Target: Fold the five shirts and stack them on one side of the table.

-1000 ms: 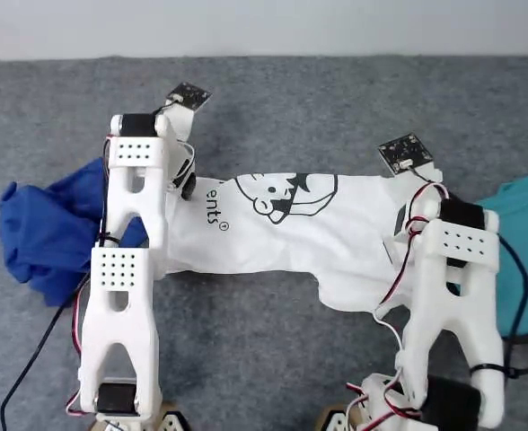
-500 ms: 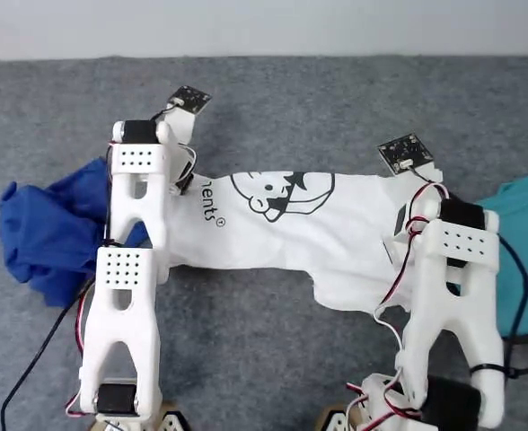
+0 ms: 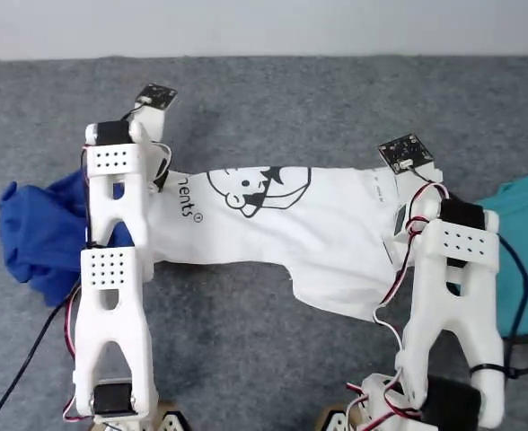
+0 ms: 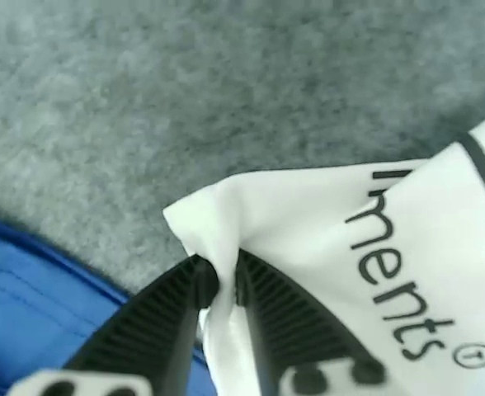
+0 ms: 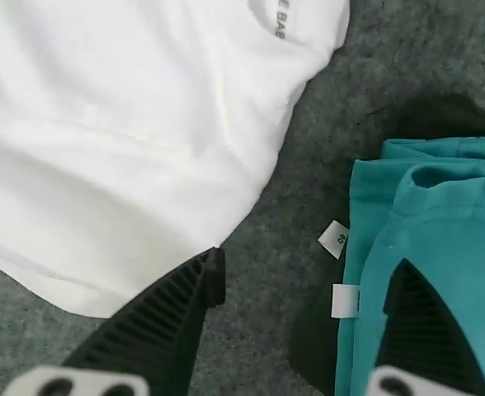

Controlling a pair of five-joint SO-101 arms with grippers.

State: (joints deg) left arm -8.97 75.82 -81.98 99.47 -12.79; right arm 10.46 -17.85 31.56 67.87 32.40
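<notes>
At your far left the blue shirt [image 3: 30,235] lies in a crumpled heap on the grey table [image 3: 273,99], whose surface looks felted and faintly mottled, like short carpet. Your left arm [image 3: 111,269] crosses the inner edge of that heap. Just beside the blue cloth, the left gripper [image 4: 220,276] has its two ribbed black jaws pressed together on a fold of the white shirt [image 3: 282,229], at that shirt's left end. The fabric is pinched into a narrow ridge between them, and a loose corner stands out past the tips. From there the white shirt lies stretched crosswise between your two arms. It is a thin, smooth knit with dark lettering near the clamped end and a cartoon face in black line along its far edge. Its near edge runs fairly straight, then drops into a rounded flap toward the right. The right gripper [image 5: 308,272] is at that right end with its jaws wide apart and nothing between them. One ribbed jaw sits at the white shirt's curved edge, the other is over the teal shirt [image 5: 428,247], and bare grey table shows in the gap. The teal shirt lies at the table's right side in layered folds with stitched hems, close to the white one but apart from it. Two small white tags [image 5: 335,239] poke out at its edge.
</notes>
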